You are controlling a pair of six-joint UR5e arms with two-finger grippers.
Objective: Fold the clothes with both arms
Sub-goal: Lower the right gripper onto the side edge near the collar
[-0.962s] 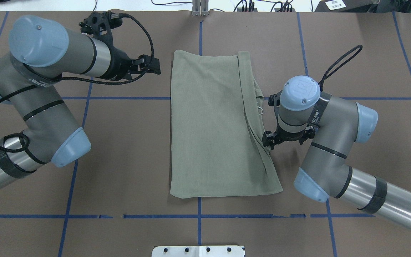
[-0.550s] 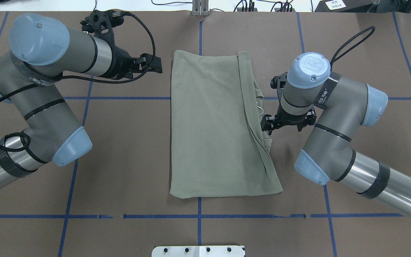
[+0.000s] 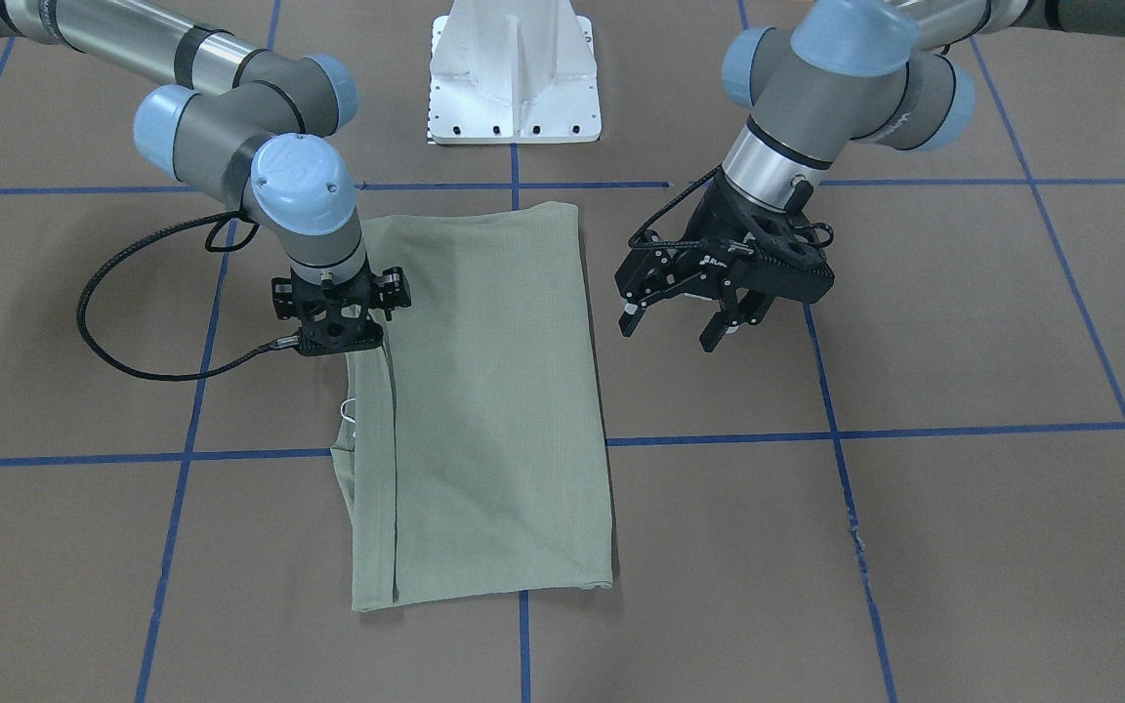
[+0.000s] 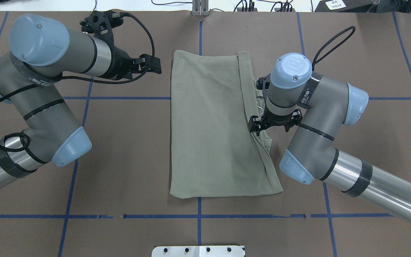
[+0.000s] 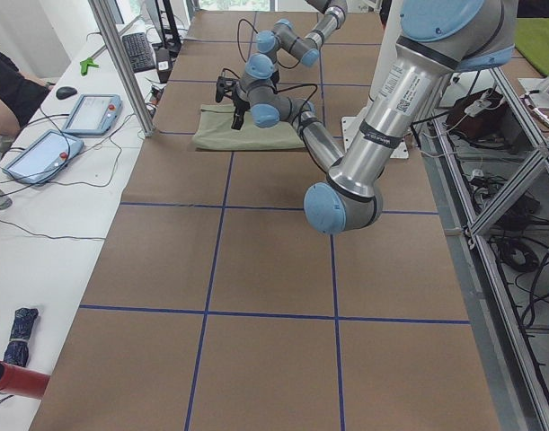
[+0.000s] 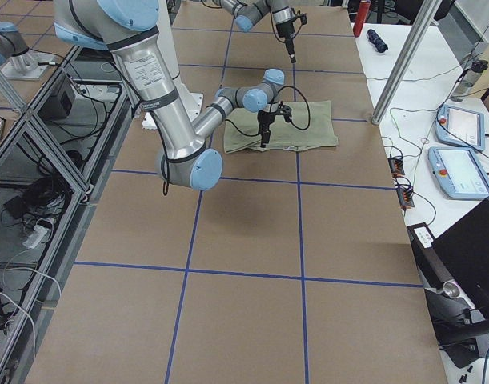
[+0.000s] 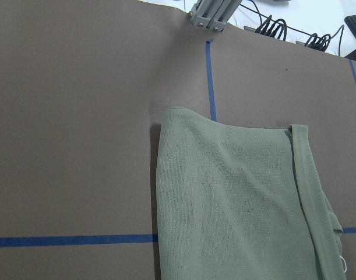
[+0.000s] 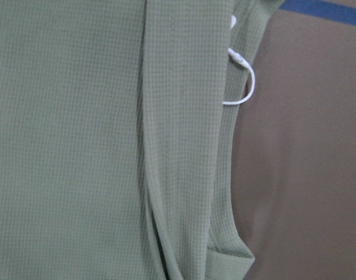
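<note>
Since the earlier overhead frame, the right gripper [image 4: 259,128] is found shifted inward over the layered right edge of the shirt [image 4: 209,125]. It is spread, not pinching. The left gripper [image 3: 668,332] is held spread just beside the far left corner. The shirt is laid flat mid-desk [image 4: 127,160], folded long. It is judged light and limp, so hold is best taken at the corners, with all layers pinched.

Counter [image 4: 127,160] strip btwn left pincer [image 3: 668,332] and shirt [image 4: 209,125]: open lane. Shirt's right edge blocked: right pincer [image 4: 258,129] sits directly over it, right arm [image 4: 319,103] alongside. Near, far and left edges reachable from above.
</note>
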